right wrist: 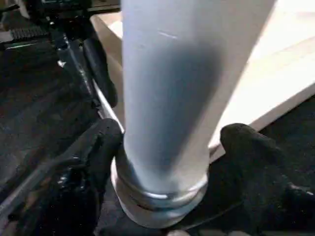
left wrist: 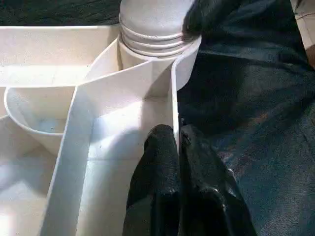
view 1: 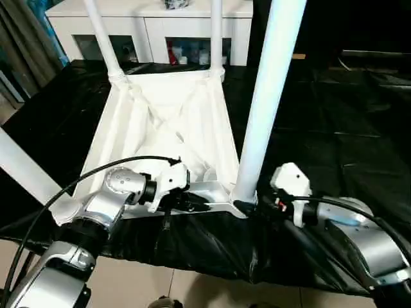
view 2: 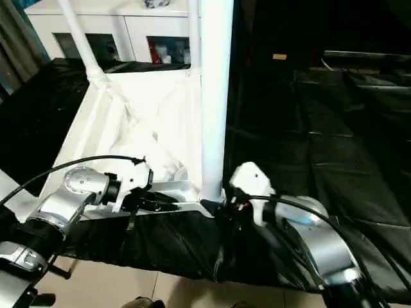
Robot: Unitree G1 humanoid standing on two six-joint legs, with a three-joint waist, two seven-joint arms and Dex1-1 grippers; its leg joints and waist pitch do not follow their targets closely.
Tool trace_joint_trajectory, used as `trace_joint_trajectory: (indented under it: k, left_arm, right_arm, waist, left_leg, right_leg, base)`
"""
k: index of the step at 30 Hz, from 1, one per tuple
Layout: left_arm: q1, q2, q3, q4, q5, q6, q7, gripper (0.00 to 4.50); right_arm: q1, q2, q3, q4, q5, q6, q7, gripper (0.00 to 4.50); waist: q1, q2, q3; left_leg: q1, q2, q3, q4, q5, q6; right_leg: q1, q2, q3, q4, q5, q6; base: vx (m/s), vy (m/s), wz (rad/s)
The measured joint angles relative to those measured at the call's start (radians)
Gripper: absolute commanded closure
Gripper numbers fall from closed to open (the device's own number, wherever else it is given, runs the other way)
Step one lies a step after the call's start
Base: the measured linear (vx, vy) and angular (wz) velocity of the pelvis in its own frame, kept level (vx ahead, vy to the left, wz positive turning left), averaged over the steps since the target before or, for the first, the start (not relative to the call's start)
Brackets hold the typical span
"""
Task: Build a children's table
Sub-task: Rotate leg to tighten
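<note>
Black cloth (view 1: 334, 135) under upturned table (view 1: 167, 122) | cabinet (view 1: 148, 25) behind | left pincer (left wrist: 176, 142) clamps rim | right pincer (right wrist: 167, 147) straddles leg (right wrist: 167, 88), grip unclear

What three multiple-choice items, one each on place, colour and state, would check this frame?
1. Where does the left end effector grip?
A. a far leg
B. the near rim
C. a screwdriver

2. What colour is the cloth under the top?
A. white
B. blue
C. black

3. How does the top lie?
A. underside up
B. right way up
C. on its edge

Answers:
1. B, its fingers pinch the thin rim wall.
2. C, black cloth lies all round the top.
3. A, the ribs face up and legs rise from the corners.
</note>
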Motion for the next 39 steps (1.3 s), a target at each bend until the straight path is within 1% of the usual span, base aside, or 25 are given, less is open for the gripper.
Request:
trace_joint_trajectory:
  k: [1, 2, 4, 5, 7, 9, 10, 19, 22, 25, 28, 29, 31, 32, 33, 34, 35, 36, 38, 39]
  left_arm:
    - [-0.001, 0.0, 0.001, 0.0, 0.002, -0.001, 0.0, 4.5]
    - [-0.001, 0.0, 0.002, 0.0, 0.004, -0.001, 0.0, 4.5]
    - [-0.004, -0.001, 0.002, 0.003, 0.008, -0.002, 0.0, 4.5]
    - [-0.004, -0.001, 0.003, 0.003, 0.009, -0.003, 0.0, 4.5]
    - [-0.006, -0.001, 0.003, 0.003, 0.012, -0.002, -0.002, 4.5]
    - [-0.007, -0.001, 0.004, 0.004, 0.013, -0.002, -0.002, 4.5]
    - [-0.008, -0.001, 0.004, 0.006, 0.013, -0.002, -0.003, 4.5]
    - [-0.014, -0.001, 0.008, 0.017, 0.022, -0.001, -0.003, 4.5]
    - [-0.015, -0.016, 0.011, 0.01, 0.027, 0.028, 0.011, 4.5]
    - [-0.028, -0.054, 0.013, 0.005, 0.053, 0.074, 0.08, 4.5]
    - [-0.041, -0.096, 0.017, 0.009, 0.074, 0.116, 0.152, 4.5]
    - [-0.051, -0.118, 0.019, 0.019, 0.084, 0.134, 0.188, 4.5]
    - [-0.069, -0.172, 0.025, 0.04, 0.112, 0.172, 0.268, 4.5]
    - [-0.073, -0.189, 0.025, 0.047, 0.119, 0.182, 0.295, 4.5]
    - [-0.083, -0.211, 0.025, 0.066, 0.134, 0.194, 0.335, 4.5]
    - [-0.093, -0.224, 0.025, 0.075, 0.145, 0.203, 0.359, 4.5]
    - [-0.099, -0.235, 0.025, 0.079, 0.154, 0.212, 0.38, 4.5]
    - [-0.103, -0.245, 0.025, 0.08, 0.165, 0.221, 0.401, 4.5]
    - [-0.104, -0.25, 0.025, 0.08, 0.179, 0.222, 0.415, 4.5]
    - [-0.104, -0.25, 0.025, 0.079, 0.182, 0.222, 0.417, 4.5]
  right_arm:
    - [-0.005, 0.0, 0.005, 0.01, -0.005, -0.008, 0.009, 1.14]
    - [-0.011, 0.0, 0.011, 0.022, -0.009, -0.012, 0.016, 1.14]
    - [-0.021, 0.0, 0.021, 0.045, -0.011, -0.021, 0.023, 1.36]
    - [-0.023, 0.0, 0.022, 0.048, -0.011, -0.025, 0.025, 1.36]
    - [-0.033, 0.0, 0.023, 0.068, -0.011, -0.037, 0.039, 1.59]
    - [-0.039, 0.0, 0.024, 0.082, -0.011, -0.051, 0.048, 1.66]
    - [-0.043, 0.001, 0.024, 0.089, -0.012, -0.055, 0.052, 1.79]
    - [-0.069, 0.013, 0.029, 0.14, -0.014, -0.079, 0.076, 1.86]
    - [-0.064, 0.038, 0.016, 0.154, -0.008, -0.085, 0.07, 1.86]
    - [-0.039, 0.079, -0.023, 0.17, -0.008, -0.085, -0.003, 1.86]
    - [-0.024, 0.131, -0.057, 0.191, -0.021, -0.094, -0.111, 1.87]
    - [-0.02, 0.159, -0.069, 0.201, -0.037, -0.099, -0.164, 1.87]
    - [-0.021, 0.217, -0.097, 0.233, -0.072, -0.116, -0.287, 1.87]
    - [-0.023, 0.233, -0.1, 0.244, -0.084, -0.118, -0.325, 1.87]
    - [-0.037, 0.274, -0.114, 0.275, -0.099, -0.119, -0.391, 1.87]
    - [-0.053, 0.302, -0.123, 0.298, -0.112, -0.116, -0.436, 1.87]
    - [-0.067, 0.32, -0.128, 0.316, -0.123, -0.116, -0.469, 1.87]
    - [-0.08, 0.343, -0.136, 0.333, -0.128, -0.116, -0.504, 1.87]
    - [-0.089, 0.356, -0.143, 0.35, -0.129, -0.117, -0.52, 1.87]
    - [-0.093, 0.356, -0.143, 0.356, -0.129, -0.12, -0.52, 1.87]
  waist:
    - [0.0, -0.001, 0.0]
    - [-0.001, -0.001, 0.001]
    - [-0.001, -0.004, 0.001]
    - [-0.001, -0.005, 0.001]
    - [-0.001, -0.007, 0.0]
    - [-0.001, -0.01, 0.0]
    - [-0.002, -0.011, 0.0]
    - [-0.004, -0.02, -0.001]
    - [-0.005, -0.022, -0.001]
    - [-0.002, -0.025, -0.001]
    - [-0.006, -0.028, -0.002]
    - [-0.007, -0.029, -0.002]
    - [-0.011, -0.028, -0.003]
    - [-0.015, -0.027, -0.003]
    - [-0.022, -0.024, -0.003]
    - [-0.028, -0.024, -0.002]
    - [-0.033, -0.022, -0.002]
    - [-0.036, -0.021, -0.002]
    - [-0.038, -0.021, -0.002]
    - [-0.038, -0.022, -0.002]
  left_leg:
    - [0.0, 0.0, 0.0, 0.0, 0.0, 0.0]
    - [0.0, 0.0, 0.0, 0.0, 0.0, 0.0]
    - [0.0, 0.0, 0.0, 0.0, 0.0, 0.0]
    - [0.0, 0.0, 0.0, 0.0, 0.0, 0.0]
    - [0.0, 0.0, 0.0, 0.0, 0.0, 0.0]
    - [0.0, 0.0, 0.0, 0.0, 0.0, 0.0]
    - [0.0, 0.0, 0.0, 0.0, 0.0, 0.0]
    - [0.002, 0.0, 0.0, -0.001, 0.0, 0.0]
    - [0.003, 0.0, 0.0, -0.001, 0.0, 0.0]
    - [0.003, 0.0, 0.0, -0.001, 0.0, 0.0]
    - [0.005, 0.0, 0.0, -0.001, 0.0, 0.0]
    - [0.005, 0.0, 0.0, -0.001, 0.0, 0.0]
    - [0.009, -0.001, -0.001, -0.001, 0.0, 0.0]
    - [0.01, -0.002, -0.002, -0.003, 0.0, 0.0]
    - [0.017, -0.002, -0.003, -0.009, 0.0, 0.0]
    - [0.021, -0.004, -0.004, -0.012, 0.0, 0.0]
    - [0.022, -0.005, -0.006, -0.015, 0.0, 0.0]
    - [0.022, -0.01, -0.011, -0.02, -0.001, 0.0]
    - [0.022, -0.018, -0.024, -0.027, -0.001, 0.0]
    - [0.021, -0.018, -0.025, -0.028, -0.001, 0.0]
  right_leg:
    - [0.0, 0.0, 0.0, 0.0, 0.0, 0.0]
    - [0.0, 0.0, 0.0, 0.0, 0.0, 0.0]
    - [0.0, 0.0, 0.0, 0.0, 0.0, 0.0]
    - [0.0, 0.0, 0.0, 0.0, 0.0, 0.0]
    - [0.0, 0.0, 0.0, 0.0, 0.0, 0.0]
    - [0.0, 0.0, 0.0, 0.0, 0.0, 0.0]
    - [0.0, 0.0, 0.0, 0.0, 0.0, 0.0]
    - [0.001, 0.0, 0.0, 0.0, 0.0, 0.0]
    - [0.002, 0.0, 0.0, 0.0, 0.0, 0.0]
    - [0.003, 0.0, 0.001, 0.0, -0.003, 0.004]
    - [0.005, 0.0, 0.001, -0.002, -0.003, 0.005]
    - [0.006, 0.0, 0.001, -0.003, -0.003, 0.005]
    - [0.004, 0.0, 0.0, -0.008, -0.004, 0.007]
    - [0.006, 0.0, 0.0, -0.012, -0.005, 0.008]
    - [0.013, 0.0, -0.003, -0.021, -0.005, 0.008]
    - [0.017, 0.0, -0.004, -0.027, -0.005, 0.008]
    - [0.018, 0.0, -0.005, -0.034, -0.006, 0.009]
    - [0.019, -0.001, -0.007, -0.042, -0.007, 0.009]
    - [0.022, -0.001, -0.009, -0.056, -0.007, 0.009]
    - [0.022, -0.001, -0.009, -0.06, -0.007, 0.009]
  base:
    - [0.0, 0.0, 0.0]
    - [0.0, 0.0, 0.0]
    - [0.0, 0.0, 0.0]
    - [0.0, 0.0, 0.0]
    - [0.0, 0.0, 0.0]
    - [0.0, 0.0, 0.0]
    - [0.0, 0.0, 0.0]
    - [0.0, 0.0, 0.0]
    - [0.0, 0.0, 0.0]
    - [0.0, 0.0, 0.0]
    - [0.0, 0.0, 0.0]
    - [0.0, 0.0, 0.0]
    - [0.0, 0.0, 0.0]
    - [0.0, 0.0, 0.0]
    - [0.0, 0.0, 0.0]
    - [0.0, 0.0, 0.0]
    - [0.0, 0.0, 0.0]
    - [0.0, 0.0, 0.0]
    - [0.0, 0.0, 0.0]
    - [0.0, 0.0, 0.0]
